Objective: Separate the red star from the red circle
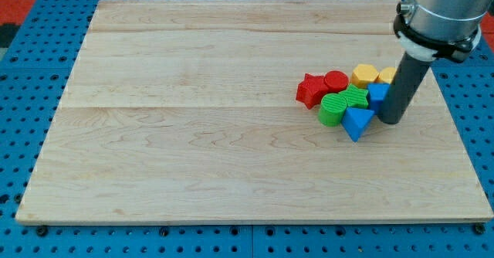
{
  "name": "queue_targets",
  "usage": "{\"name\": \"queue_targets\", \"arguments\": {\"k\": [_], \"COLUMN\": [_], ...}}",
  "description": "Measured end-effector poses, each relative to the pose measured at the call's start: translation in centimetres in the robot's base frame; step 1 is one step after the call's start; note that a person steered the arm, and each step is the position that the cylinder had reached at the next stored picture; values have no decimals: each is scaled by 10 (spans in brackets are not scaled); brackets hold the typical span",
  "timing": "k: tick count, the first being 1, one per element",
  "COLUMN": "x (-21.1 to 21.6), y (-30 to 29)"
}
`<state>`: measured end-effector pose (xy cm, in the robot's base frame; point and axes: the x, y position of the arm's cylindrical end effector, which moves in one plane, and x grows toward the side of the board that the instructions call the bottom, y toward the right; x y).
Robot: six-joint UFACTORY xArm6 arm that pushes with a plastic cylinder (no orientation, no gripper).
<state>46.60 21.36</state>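
Camera view shows our pale wooden surface (pixel 193 142) lying on a blue perforated base (pixel 15 119), with all the small blocks huddled in one cluster toward the view's right. We take the red cylinder-shaped circle block (pixel 336 80) as our landmark. The red star block (pixel 311 89) sits touching it on the view's left and slightly lower, so the two red pieces are together, not apart. Just below the red circle lies the green star block (pixel 356 96), and lower left of that the green ribbed cylinder block (pixel 333 110). To the red circle's right stands the yellow hexagon block (pixel 364 75), with another yellow block (pixel 387 74) beyond it, partly hidden by our rod so we cannot tell its shape. A blue block (pixel 378 94), also partly hidden, lies right of the green star, and the blue triangle block (pixel 357 123) lies at the cluster's bottom edge.

We carry no pincer; our arm ends in a dark rod. Our tip (pixel 390 121) rests on the surface well to the right of and below the red circle, just beside the blue triangle and against the blue block.
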Motion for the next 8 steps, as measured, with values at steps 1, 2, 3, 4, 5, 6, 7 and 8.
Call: {"name": "queue_targets", "arguments": {"k": [1,2,3,4,5,6,7,8], "x": [5,-13,-38,-45,-50,-67,-76,-66], "y": [27,29,31,28,-21,-93,-117,-135]}}
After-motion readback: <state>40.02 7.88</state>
